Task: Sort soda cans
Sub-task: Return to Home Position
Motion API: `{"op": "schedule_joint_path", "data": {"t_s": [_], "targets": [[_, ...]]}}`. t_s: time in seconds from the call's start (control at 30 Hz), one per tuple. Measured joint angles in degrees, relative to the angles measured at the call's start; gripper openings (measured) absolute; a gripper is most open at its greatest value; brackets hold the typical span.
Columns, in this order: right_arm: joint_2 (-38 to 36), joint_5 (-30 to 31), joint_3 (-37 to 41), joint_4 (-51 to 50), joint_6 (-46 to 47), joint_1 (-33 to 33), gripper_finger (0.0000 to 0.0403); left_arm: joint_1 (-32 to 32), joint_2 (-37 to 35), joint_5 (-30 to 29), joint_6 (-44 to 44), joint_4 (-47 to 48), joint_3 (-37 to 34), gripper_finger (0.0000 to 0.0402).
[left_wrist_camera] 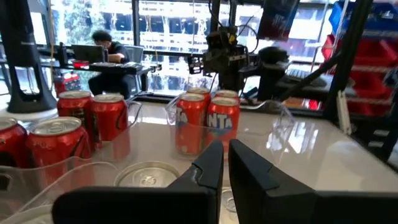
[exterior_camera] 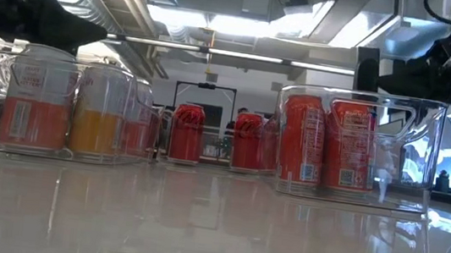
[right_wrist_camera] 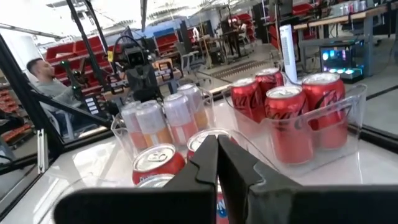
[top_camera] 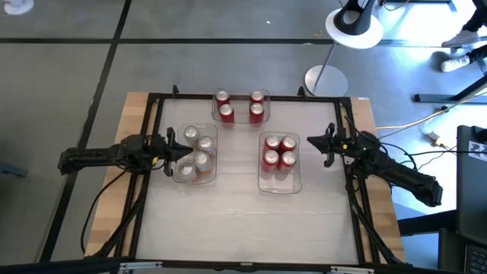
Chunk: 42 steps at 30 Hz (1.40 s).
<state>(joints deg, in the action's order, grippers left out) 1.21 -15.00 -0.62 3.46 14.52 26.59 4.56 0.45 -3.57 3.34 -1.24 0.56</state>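
Note:
The soda cans stand upright on their bases in three groups. Several pale cans [top_camera: 195,152] fill the left clear bin [top_camera: 179,173]. Several red cans [top_camera: 279,151] are in the right clear bin [top_camera: 278,184]. More red cans [top_camera: 239,106] stand in a clear bin [right_wrist_camera: 348,106] at the far edge. My left gripper [top_camera: 185,149] is shut and level over the left bin's left end, above a can top [left_wrist_camera: 146,175]. My right gripper [top_camera: 310,141] is shut and level just right of the right bin, higher than its cans [right_wrist_camera: 155,158]. Neither holds anything.
A dark frame [top_camera: 251,97] rims the white tabletop [top_camera: 243,221], with wooden borders at the sides. The near half of the table holds no objects. A lamp stand [top_camera: 326,79] is beyond the far edge. People sit at desks in the room behind [left_wrist_camera: 102,46].

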Motion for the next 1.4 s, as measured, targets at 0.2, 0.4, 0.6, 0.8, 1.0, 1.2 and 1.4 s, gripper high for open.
{"op": "schedule_joint_path", "data": {"t_s": [0.2, 0.4, 0.6, 0.8, 1.0, 1.2, 1.4], "targets": [[2.1, 0.0, 0.1, -0.1, 0.5, 0.0, 0.001, 0.0, 0.1, 0.0, -0.8, 0.0, 0.0, 0.0017], [2.0, 0.0, 0.1, -0.1, 0.5, 0.0, 0.001, 0.0, 0.1, 0.0, -0.8, 0.1, 0.0, 0.0017], [2.0, 0.4, 0.1, -0.1, 0.6, 0.0, 0.001, 0.0, 0.1, 0.0, -0.8, 0.1, 0.0, 0.0017], [2.0, 0.4, 0.2, -0.1, 0.6, 0.0, 0.001, 0.0, 0.1, 0.0, -0.8, 0.1, 0.0, 0.0017], [2.0, 0.4, 0.2, -0.1, 0.6, 0.0, 0.001, 0.0, 0.1, 0.0, -0.8, 0.1, 0.0, 0.0017], [2.0, 0.4, 0.2, -0.1, 0.6, 0.0, 0.001, 0.0, 0.1, 0.0, -0.8, 0.1, 0.0, 0.0017], [2.0, 0.4, 0.2, -0.1, 0.6, 0.0, 0.001, 0.0, 0.1, 0.0, -0.8, 0.1, 0.0, 0.0017]]}}
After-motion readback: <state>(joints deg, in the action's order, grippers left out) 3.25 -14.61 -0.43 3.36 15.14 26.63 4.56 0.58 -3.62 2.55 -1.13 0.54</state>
